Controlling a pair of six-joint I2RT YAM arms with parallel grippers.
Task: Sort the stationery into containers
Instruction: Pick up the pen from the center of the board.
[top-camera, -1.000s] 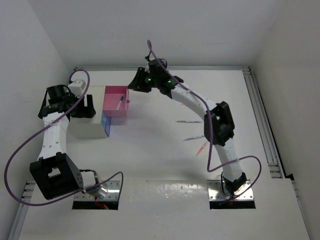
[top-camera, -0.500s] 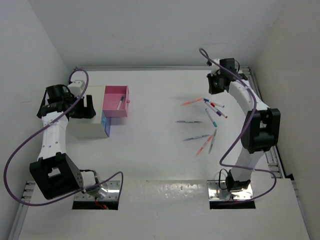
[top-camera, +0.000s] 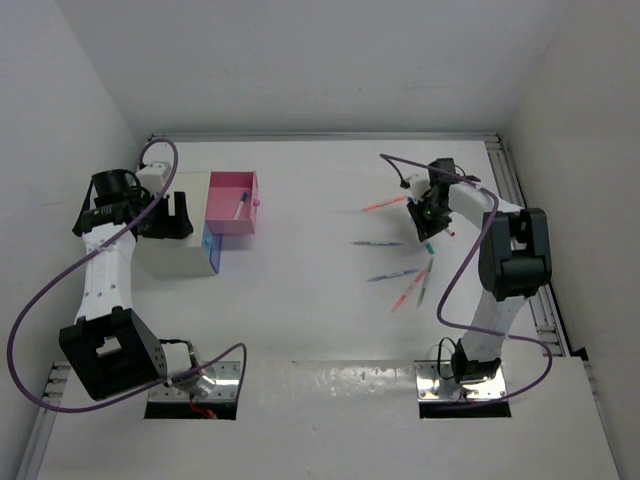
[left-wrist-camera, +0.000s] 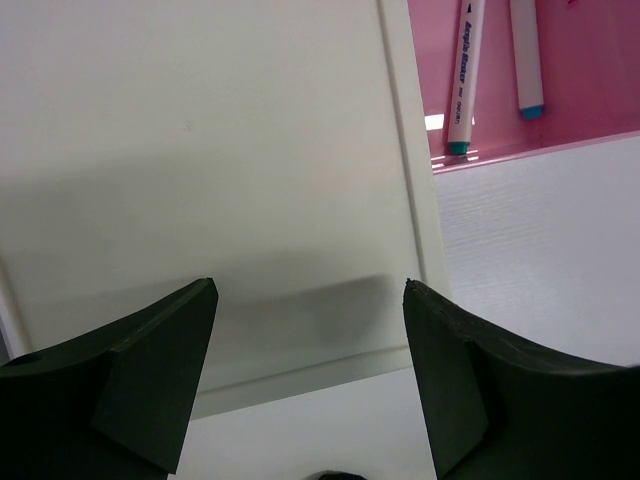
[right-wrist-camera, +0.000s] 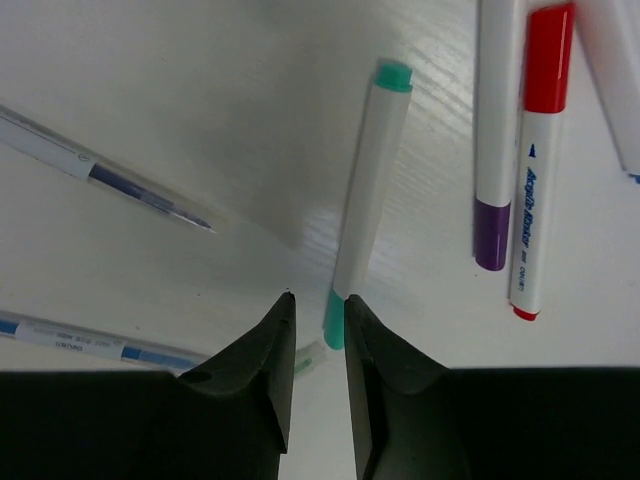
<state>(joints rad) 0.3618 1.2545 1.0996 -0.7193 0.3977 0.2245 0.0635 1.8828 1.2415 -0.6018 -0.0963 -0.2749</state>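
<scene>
Your teal-capped marker (right-wrist-camera: 365, 190) lies flat on the tabletop (right-wrist-camera: 200, 60) in the loose scatter of pens on the right side. In the right wrist view its long axis runs nearly straight away from the camera, leaning a little to the right. The teal butt end points away and the cap points back at the fingers.

Just to its right, a purple-tipped marker (right-wrist-camera: 493, 130) and a red-capped marker (right-wrist-camera: 540, 150) lie side by side, roughly parallel to it. A clear pen (right-wrist-camera: 110, 180) lies at an angle off to its left.

Your right end effector (right-wrist-camera: 318, 300) is down at the teal cap end with its fingers drawn close, only a slim gap between them. The cap sits in that gap against one finger, with bare tabletop showing beside the other, so nothing is clamped.

Across the tabletop, your left end effector (left-wrist-camera: 308, 288) is spread wide and empty over the white cabinet (left-wrist-camera: 200, 150). The pink container (left-wrist-camera: 590, 80) beside the cabinet holds two markers (left-wrist-camera: 462, 70). The blue container (top-camera: 213, 252) sits just in front of the pink one.
</scene>
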